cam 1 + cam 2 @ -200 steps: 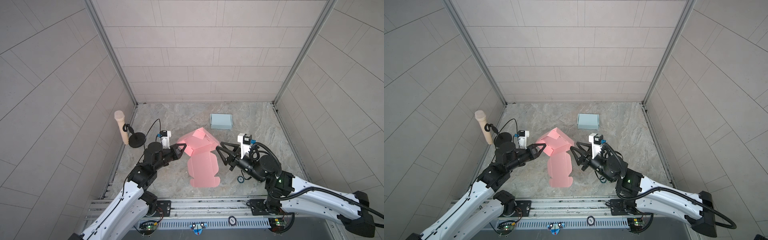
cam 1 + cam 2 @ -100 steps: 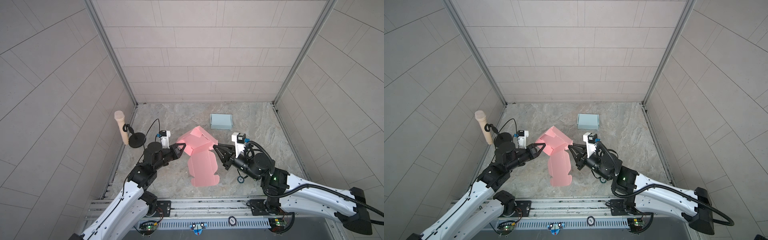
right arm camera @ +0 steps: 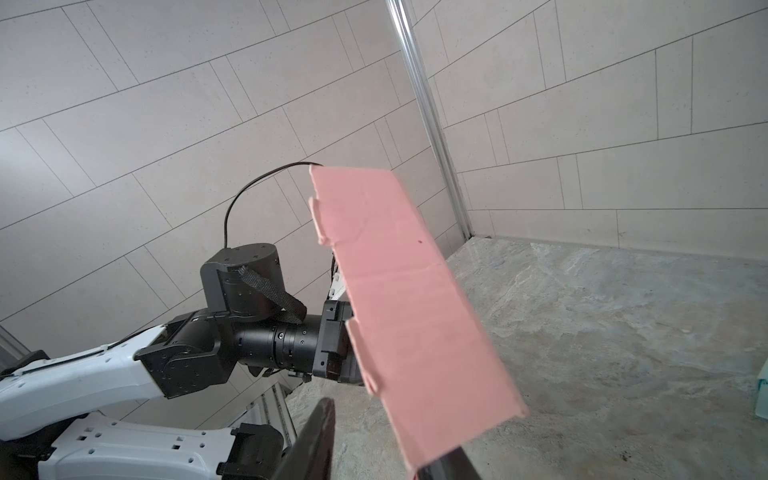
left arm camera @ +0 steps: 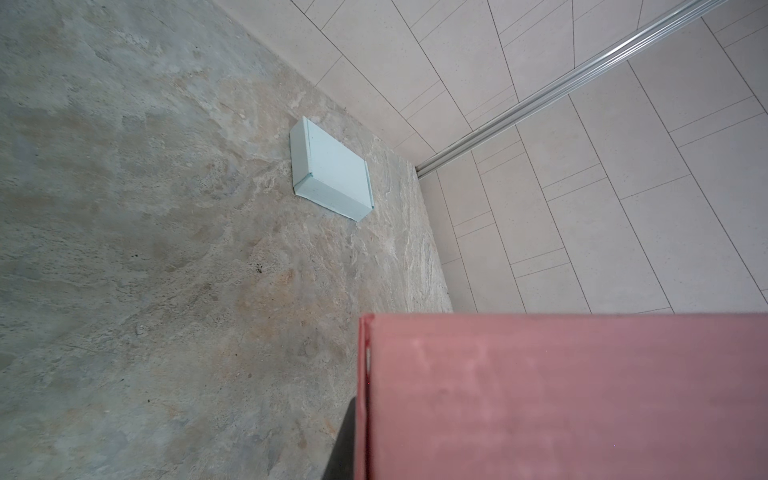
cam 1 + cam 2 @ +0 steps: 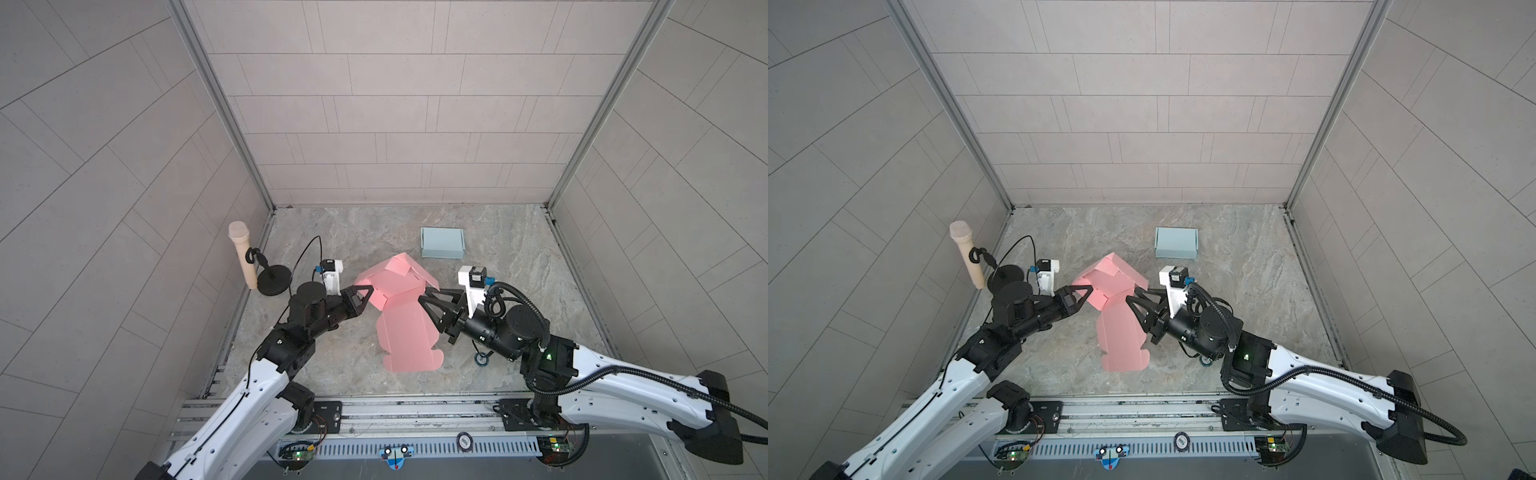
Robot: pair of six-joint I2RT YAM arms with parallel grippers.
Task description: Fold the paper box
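The pink paper box (image 5: 401,291) sits half folded in the middle of the surface (image 5: 332,232), its far part raised into panels and its near flap lying flat. The left end effector (image 5: 366,292) is clamped shut on the box's left edge. The right end effector (image 5: 422,300) meets the box's right side with jaws parted around a pink panel, one finger (image 3: 316,436) clear of it. A closed pale blue box (image 5: 441,248) lies farther back, to the right.
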